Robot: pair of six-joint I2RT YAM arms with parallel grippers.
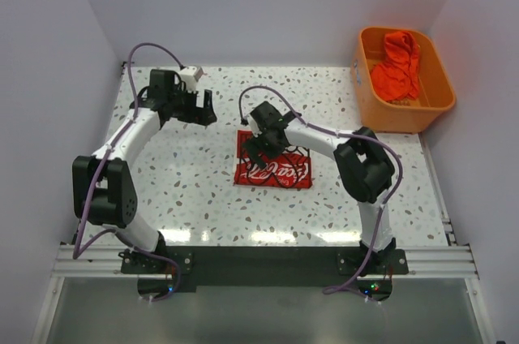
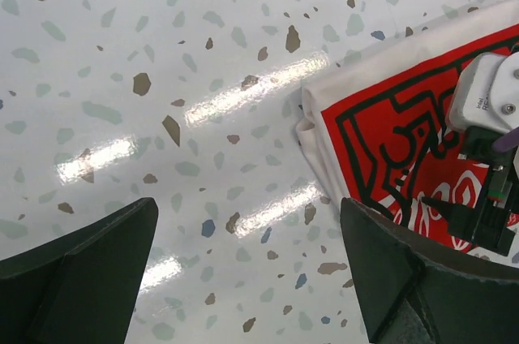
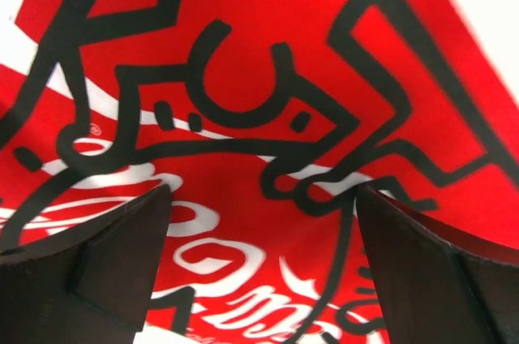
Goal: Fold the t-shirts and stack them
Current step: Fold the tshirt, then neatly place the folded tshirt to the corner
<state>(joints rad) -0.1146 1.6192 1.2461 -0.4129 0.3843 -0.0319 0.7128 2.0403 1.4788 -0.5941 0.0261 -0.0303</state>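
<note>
A folded t-shirt, a red rectangle with white script and black line drawing, lies flat mid-table. Its white edge and red print show at the right of the left wrist view and fill the right wrist view. My right gripper hovers over the shirt's upper left part, jaws open, holding nothing. My left gripper is open and empty over bare table to the shirt's upper left.
An orange plastic tub stands at the back right with crumpled orange-red cloth inside. White walls enclose the speckled table on three sides.
</note>
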